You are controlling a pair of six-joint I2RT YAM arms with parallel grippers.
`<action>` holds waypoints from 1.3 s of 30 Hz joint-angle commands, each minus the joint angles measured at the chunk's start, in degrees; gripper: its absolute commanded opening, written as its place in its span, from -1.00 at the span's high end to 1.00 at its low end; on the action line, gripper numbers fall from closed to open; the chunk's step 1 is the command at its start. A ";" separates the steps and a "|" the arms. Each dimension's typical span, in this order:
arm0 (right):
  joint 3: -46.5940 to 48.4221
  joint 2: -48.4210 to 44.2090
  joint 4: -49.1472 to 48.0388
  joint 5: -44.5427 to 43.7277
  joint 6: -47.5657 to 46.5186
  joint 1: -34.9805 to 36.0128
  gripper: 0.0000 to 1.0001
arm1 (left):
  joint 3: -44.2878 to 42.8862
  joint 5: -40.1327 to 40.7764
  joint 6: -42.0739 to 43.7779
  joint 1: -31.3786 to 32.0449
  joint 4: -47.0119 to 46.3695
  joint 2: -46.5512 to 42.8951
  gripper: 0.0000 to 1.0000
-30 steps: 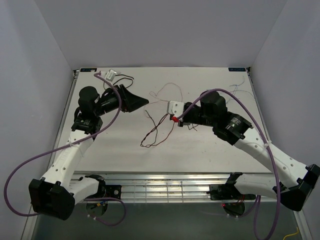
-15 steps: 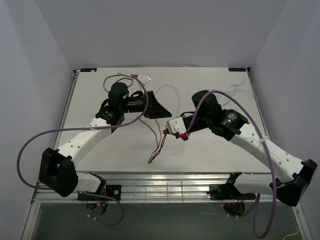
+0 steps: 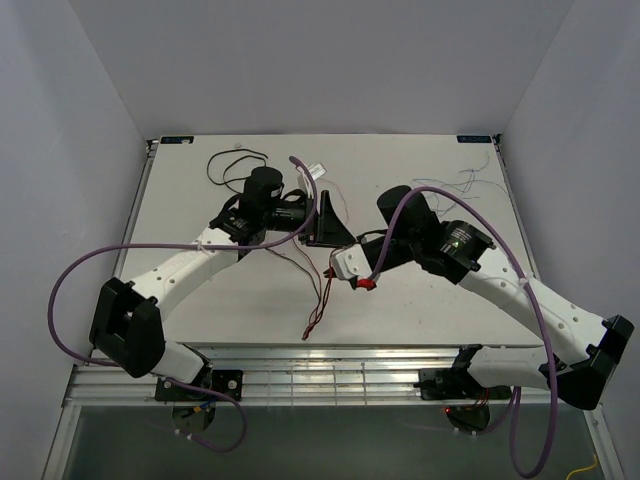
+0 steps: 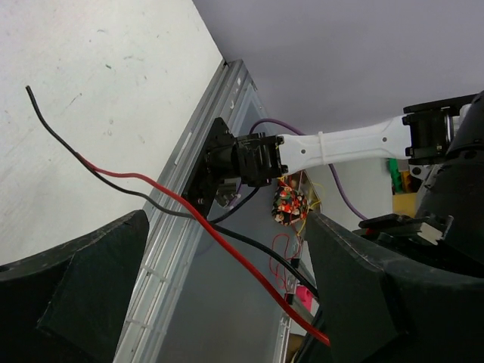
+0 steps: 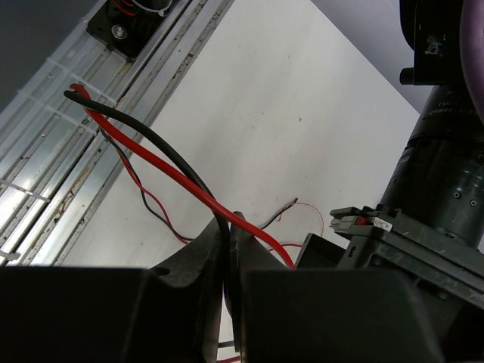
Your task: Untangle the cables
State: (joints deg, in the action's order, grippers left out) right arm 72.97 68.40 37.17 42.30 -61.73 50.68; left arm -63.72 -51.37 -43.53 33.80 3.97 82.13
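Note:
My right gripper (image 3: 345, 268) sits mid-table, shut on a black cable (image 5: 162, 145). A red cable (image 5: 185, 181) crosses over its fingertip (image 5: 253, 227); I cannot tell if it is pinched too. Both cables trail toward the front edge (image 3: 316, 305). My left gripper (image 3: 328, 228) is just behind the right one, jaws wide open. In the left wrist view the red cable (image 4: 151, 181) and black cable (image 4: 249, 246) run across the gap (image 4: 225, 219) to the right-hand finger. A thinner red and black pair (image 5: 144, 198) lies on the table below.
A loose black cable loop (image 3: 228, 165) lies at the back left. Thin pale cables (image 3: 470, 180) lie at the back right. A small white tag (image 3: 312, 168) sits behind the left gripper. The metal front rail (image 3: 320, 365) runs along the near edge.
The left arm has swung from the back left to the table's middle, beside the right gripper. The right gripper has moved forward and left, dragging the red and black cables toward the front edge.

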 commanded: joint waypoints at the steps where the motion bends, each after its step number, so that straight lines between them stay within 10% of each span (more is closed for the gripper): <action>1: 1.91 0.07 -1.22 -0.73 0.65 0.65 0.85 | -2.28 1.18 0.63 1.09 4.28 -0.56 -0.91; 17: 0.86 -2.83 -3.50 -3.55 2.67 1.18 0.85 | -1.40 4.44 1.43 4.69 8.68 -4.87 -0.31; 29: 0.42 -4.50 -4.56 -6.53 3.90 1.36 0.85 | -3.07 10.13 4.50 4.78 15.79 -4.17 1.00; 37: -1.34 -6.44 -7.20 -9.95 5.92 1.36 0.85 | -2.46 16.92 10.02 4.78 18.88 -7.50 1.00; 39: -1.34 -6.61 -7.63 -10.22 6.80 1.36 0.85 | -0.53 13.96 12.75 4.78 17.14 -9.43 0.73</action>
State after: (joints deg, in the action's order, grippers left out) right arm 72.07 62.94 33.08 33.58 -57.25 51.79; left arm -64.90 -36.62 -35.88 38.44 21.85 77.67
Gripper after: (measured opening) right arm 0.081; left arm 0.081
